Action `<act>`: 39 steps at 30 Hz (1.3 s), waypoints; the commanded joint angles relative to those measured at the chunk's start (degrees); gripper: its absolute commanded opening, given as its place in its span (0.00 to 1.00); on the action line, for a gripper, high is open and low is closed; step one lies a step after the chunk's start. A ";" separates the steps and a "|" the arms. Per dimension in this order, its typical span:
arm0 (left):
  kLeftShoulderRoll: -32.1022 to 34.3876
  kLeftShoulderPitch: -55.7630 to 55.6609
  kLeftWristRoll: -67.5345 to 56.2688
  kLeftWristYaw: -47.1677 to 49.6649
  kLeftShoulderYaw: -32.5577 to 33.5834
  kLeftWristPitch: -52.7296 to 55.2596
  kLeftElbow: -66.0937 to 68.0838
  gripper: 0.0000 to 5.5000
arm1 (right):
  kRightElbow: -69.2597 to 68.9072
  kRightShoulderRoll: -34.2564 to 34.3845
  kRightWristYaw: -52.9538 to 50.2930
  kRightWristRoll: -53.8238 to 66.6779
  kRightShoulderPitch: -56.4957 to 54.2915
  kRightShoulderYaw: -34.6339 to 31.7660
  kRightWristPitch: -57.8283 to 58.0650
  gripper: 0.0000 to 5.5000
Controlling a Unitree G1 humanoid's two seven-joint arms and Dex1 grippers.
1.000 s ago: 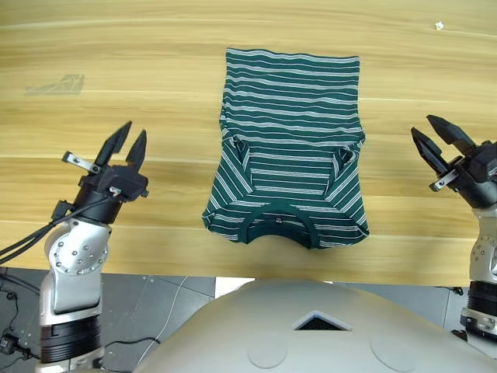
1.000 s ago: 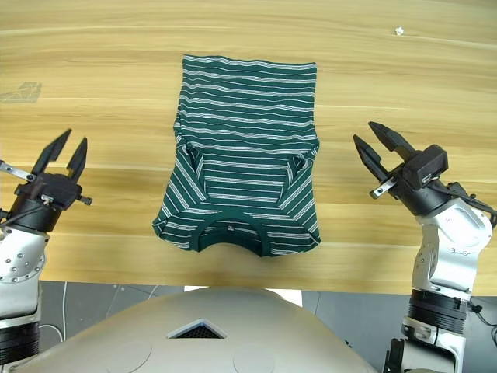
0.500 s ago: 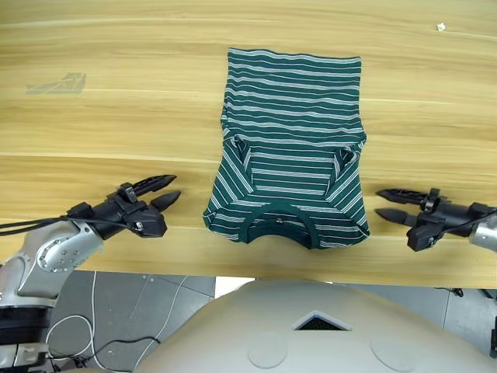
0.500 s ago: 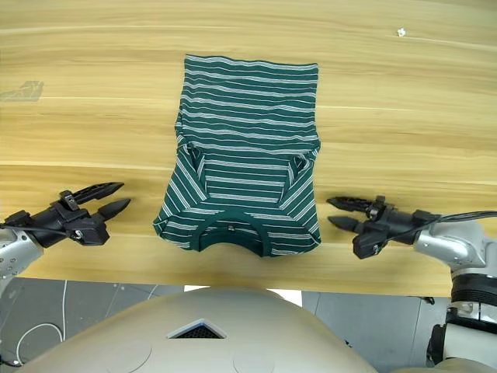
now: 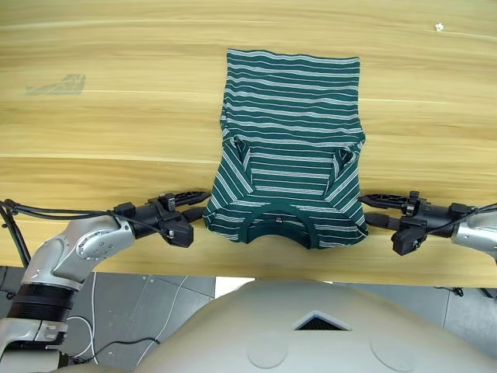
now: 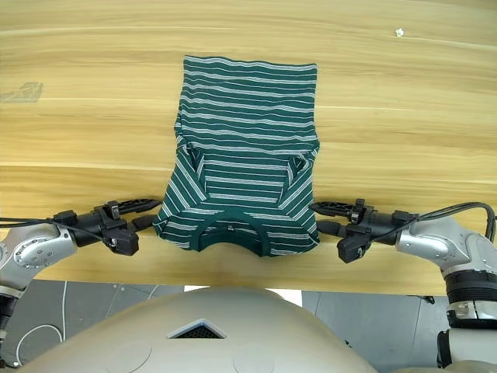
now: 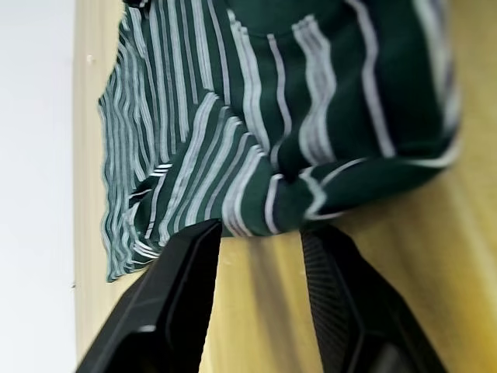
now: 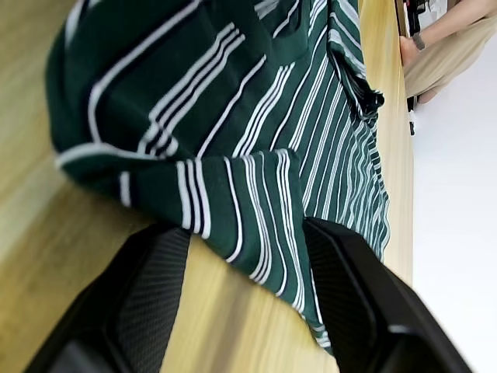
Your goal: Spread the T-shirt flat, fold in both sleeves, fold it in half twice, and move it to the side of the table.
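Holding left jaws and right jaws apart at the near corners of the shirt (image 5: 291, 101), flat on the worktop (image 5: 116, 116), sleeves (image 5: 238, 155) folded in. Seemingly just touching cloth. Could pinch one layer only, spilling sleeves on lifting.

The table (image 5: 116, 116) is looked down on steeply from the head by both eye views, and the whole shirt (image 5: 291, 148) is shared, slightly offset sideways. Its two near corners are seen very close, low over the wood, by the wrist cameras.
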 commanded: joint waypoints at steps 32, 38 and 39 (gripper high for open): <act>4.17 2.96 -5.56 -6.43 -4.21 5.82 -2.18 0.00 | -15.82 -10.05 23.11 33.78 5.84 15.43 35.29 0.00; 9.92 13.20 -23.08 -16.22 1.14 21.72 -17.61 0.00 | -30.45 -15.78 36.44 60.36 7.88 10.33 60.22 0.00; 11.31 15.96 -27.18 -18.15 3.47 25.00 -21.07 0.00 | -32.71 -16.92 37.97 63.37 8.66 9.14 63.83 0.00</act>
